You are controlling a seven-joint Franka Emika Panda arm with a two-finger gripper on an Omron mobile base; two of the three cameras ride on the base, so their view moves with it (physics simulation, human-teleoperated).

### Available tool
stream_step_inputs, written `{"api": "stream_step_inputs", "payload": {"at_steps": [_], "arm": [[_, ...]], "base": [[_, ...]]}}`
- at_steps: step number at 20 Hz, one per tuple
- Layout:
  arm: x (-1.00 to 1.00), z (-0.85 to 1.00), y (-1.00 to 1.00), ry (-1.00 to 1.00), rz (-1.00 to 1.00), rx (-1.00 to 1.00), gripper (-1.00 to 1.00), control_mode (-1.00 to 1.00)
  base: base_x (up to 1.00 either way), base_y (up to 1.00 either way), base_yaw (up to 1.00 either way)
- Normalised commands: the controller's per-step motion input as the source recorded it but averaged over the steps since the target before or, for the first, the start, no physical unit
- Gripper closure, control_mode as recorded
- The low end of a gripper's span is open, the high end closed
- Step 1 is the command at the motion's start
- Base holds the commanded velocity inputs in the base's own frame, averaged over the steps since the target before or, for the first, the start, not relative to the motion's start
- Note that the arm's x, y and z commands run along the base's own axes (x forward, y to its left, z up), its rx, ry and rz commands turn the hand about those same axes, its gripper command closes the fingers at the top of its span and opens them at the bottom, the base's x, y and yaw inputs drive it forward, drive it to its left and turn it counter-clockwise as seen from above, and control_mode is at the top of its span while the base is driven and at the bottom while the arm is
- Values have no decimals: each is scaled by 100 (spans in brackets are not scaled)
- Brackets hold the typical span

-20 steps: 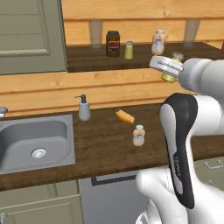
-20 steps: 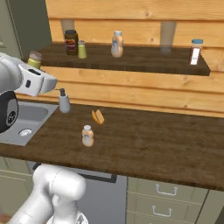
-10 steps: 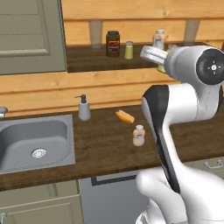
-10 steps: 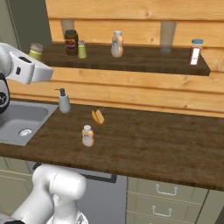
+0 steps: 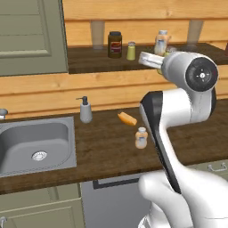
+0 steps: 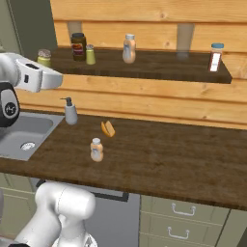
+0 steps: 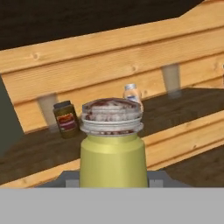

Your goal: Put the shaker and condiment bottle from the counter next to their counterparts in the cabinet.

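The gripper (image 7: 113, 181) is clamping narrowly on the shaker (image 7: 112, 144), holding it upright in front of the cabinet (image 6: 159, 67). Over the last second the arm has been swinging up and toward the shelf, so the shaker is now rising to shelf level rather than hanging below it. Its twin shaker (image 5: 131, 51) is standing beside the dark jar (image 5: 115, 44), and placement next to it looks close. The condiment bottle (image 5: 141, 137) is waiting on the bench (image 6: 159, 159), near the orange block (image 5: 127, 119), while its counterpart (image 6: 129, 49) is sitting on the shelf.
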Motion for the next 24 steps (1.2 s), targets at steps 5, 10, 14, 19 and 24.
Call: {"api": "stream_step_inputs", "payload": {"at_steps": [5,10,14,19,24], "arm": [[1,1,31,-1,1,-8,100,-100],[33,0,1,1,1,-3,100,-100],[31,-2,2,0,2,-9,100,-100],[24,-18,9,0,5,-12,100,-100],[30,-4,0,0,3,-1,100,-100]], "base": [[0,0,0],[0,0,0],[0,0,0],[0,0,0],[0,0,0]]}}
